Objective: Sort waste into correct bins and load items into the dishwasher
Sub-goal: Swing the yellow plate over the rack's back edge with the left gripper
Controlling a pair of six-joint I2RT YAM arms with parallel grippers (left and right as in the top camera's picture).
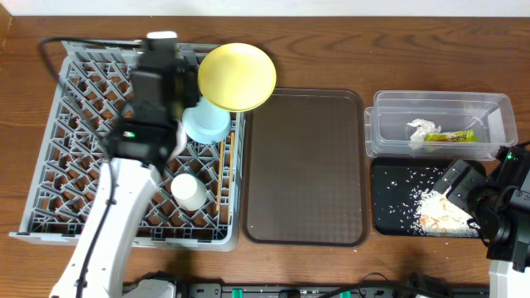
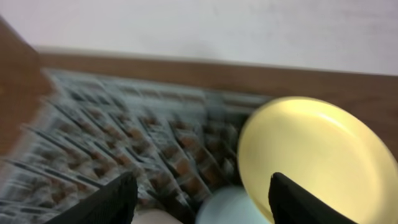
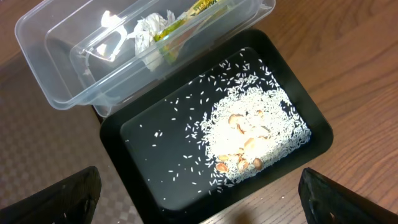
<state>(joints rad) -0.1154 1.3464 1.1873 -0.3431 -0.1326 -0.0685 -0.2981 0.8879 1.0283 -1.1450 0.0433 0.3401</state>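
1. Now, draw left gripper [image 2: 202, 186] (fingers spread, nothing between them) straight up and away from yellow plate [image 1: 237, 77], propped tilted at far right corner of dish rack [image 1: 74, 124], just beside light blue bowl [image 1: 207, 124].
2. Keep clear of its rim; likely easy to topple.
3. Plain only from right wrist: right gripper [image 3: 199, 183] spread, empty, above rice [image 3: 255, 134] in black tray [image 3: 143, 155]. Only overhead: white cup [image 1: 189, 191] inside rack.

Beyond the jaws of my left gripper [image 2: 198, 198] everything is smeared by blur: the rack [image 2: 124, 137] streaks, the yellow plate [image 2: 317, 155] glows soft-edged. Under the jaws of my right gripper [image 3: 200, 190] the picture is sharp and evenly lit; rice [image 3: 255, 130] is crisp, and the clear tub [image 3: 62, 102] ahead carries small glints. Overhead: bright, soft shadows.
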